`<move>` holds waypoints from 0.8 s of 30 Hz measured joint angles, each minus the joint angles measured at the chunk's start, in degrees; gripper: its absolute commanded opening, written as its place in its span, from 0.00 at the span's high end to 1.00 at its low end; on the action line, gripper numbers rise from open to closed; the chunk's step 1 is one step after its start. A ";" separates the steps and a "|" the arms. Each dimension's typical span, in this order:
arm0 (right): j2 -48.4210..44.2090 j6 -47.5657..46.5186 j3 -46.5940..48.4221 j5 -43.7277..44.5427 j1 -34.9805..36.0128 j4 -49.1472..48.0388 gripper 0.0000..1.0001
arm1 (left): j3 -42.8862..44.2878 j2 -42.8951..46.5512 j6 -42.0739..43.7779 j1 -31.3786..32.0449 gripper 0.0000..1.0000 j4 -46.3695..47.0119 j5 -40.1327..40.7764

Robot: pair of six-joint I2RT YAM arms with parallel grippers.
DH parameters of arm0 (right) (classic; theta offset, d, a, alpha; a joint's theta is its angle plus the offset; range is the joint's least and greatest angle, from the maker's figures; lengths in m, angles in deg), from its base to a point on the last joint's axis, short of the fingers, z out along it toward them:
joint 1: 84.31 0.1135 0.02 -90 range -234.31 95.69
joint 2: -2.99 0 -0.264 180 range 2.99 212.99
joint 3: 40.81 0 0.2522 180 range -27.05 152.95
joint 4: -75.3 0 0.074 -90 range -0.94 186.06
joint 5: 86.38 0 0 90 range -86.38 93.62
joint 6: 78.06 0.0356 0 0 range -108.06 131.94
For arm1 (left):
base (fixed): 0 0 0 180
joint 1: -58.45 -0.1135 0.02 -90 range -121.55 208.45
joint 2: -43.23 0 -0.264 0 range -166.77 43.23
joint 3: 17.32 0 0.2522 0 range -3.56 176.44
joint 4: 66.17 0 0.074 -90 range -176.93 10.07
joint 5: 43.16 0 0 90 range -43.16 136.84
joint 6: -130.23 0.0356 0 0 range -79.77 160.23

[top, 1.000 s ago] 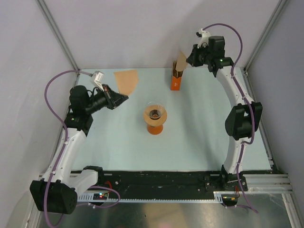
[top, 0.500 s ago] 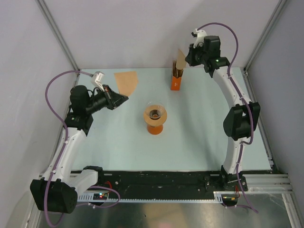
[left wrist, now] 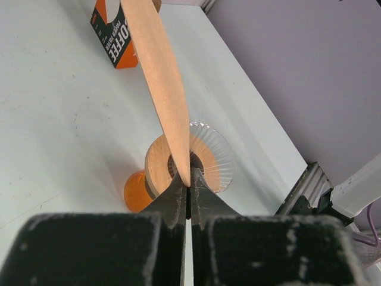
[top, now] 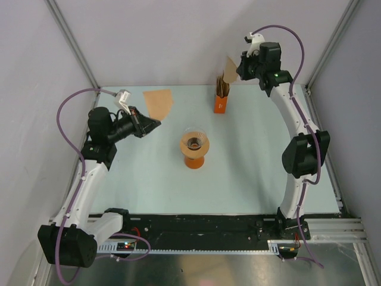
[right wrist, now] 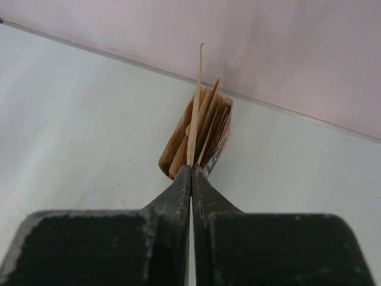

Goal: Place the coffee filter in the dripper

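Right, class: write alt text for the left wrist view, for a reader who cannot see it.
The left gripper pinches a coffee filter, seen edge-on. Beyond it, the clear dripper sits on an orange beaker; an orange box stands behind.

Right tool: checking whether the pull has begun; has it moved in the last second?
Yes, slightly: the right tool, shut on a paper, has shifted up the top view, away from the orange box.
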 measured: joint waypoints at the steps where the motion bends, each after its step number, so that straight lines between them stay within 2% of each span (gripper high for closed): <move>1: -0.13 -0.02 0.00 0.09 -0.07 -0.02 1.00 | 0.00 0.00 0.00 0.00 1.00 0.00 0.00; 24: 0.26 0.26 0.92 -0.42 0.02 0.04 1.00 | 0.00 -0.57 -0.02 -0.04 1.00 0.07 -0.22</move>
